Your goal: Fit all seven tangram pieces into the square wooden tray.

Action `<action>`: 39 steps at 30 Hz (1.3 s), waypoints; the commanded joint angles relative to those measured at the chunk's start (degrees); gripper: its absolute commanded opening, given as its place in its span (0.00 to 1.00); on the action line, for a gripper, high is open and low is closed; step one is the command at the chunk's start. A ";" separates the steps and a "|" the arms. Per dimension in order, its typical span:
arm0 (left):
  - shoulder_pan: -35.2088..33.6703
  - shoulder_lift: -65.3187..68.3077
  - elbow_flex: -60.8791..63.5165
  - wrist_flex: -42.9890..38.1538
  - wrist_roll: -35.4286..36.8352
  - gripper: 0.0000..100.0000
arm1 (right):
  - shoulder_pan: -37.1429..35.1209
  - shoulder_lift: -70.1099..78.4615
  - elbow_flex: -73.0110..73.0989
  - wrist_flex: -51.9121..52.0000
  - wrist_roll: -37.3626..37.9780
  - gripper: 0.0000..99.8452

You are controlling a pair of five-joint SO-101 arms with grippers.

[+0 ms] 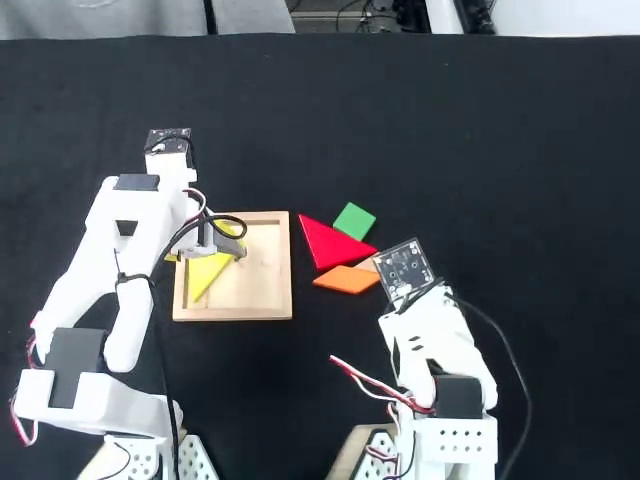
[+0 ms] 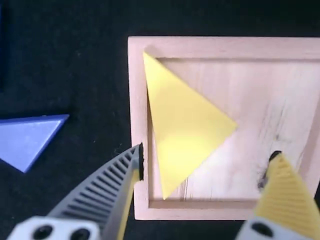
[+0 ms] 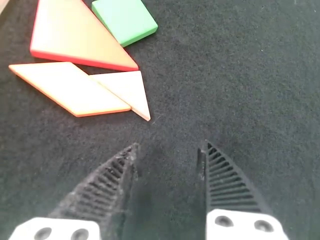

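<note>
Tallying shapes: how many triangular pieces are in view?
4: yellow triangle in the wooden tray, blue triangle on the cloth outside it, red triangle beside the green square, pale triangle touching the orange parallelogram. The left arm may hide more.

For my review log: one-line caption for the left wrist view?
Open left pincer over the wooden tray, yellow triangle inside along one wall, blue triangle outside on the black cloth.

Prob. a robotics lab: black-cloth table (image 1: 500, 120) w/ cables (image 1: 362, 14) trailing behind it.
</note>
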 commanded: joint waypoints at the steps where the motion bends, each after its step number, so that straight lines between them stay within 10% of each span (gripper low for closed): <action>1: 2.86 -3.16 -5.41 3.52 -0.79 0.38 | -0.70 -4.88 -0.22 0.35 0.62 0.19; 13: 12.35 -2.99 -2.68 -15.30 -0.26 0.02 | -0.70 -4.70 -0.22 0.35 0.62 0.19; 39: 10.33 6.07 -0.75 -8.70 -9.05 0.06 | -0.70 -4.70 -0.22 0.35 0.70 0.19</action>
